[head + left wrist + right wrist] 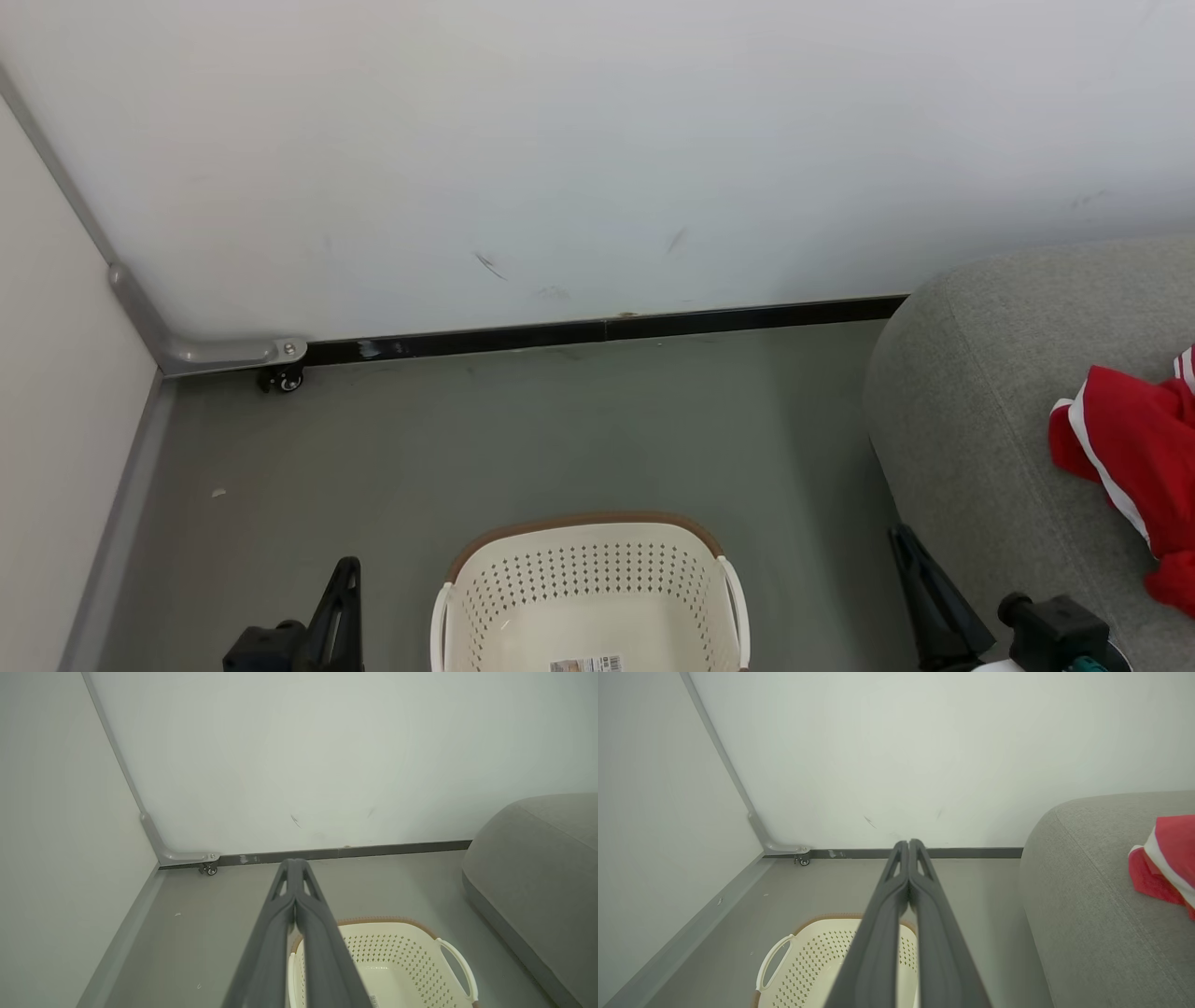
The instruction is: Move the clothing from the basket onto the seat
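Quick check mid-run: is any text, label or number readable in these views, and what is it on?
No text can be read.
The sticker inside the basket: a barcode and fine print, too small to read.
On the clothing lying on the seat: the folds in view carry white stripes, no letters or numbers.

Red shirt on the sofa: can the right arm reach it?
Probably yes. The red shirt lies on the seat close beside the right gripper, with nothing between them.
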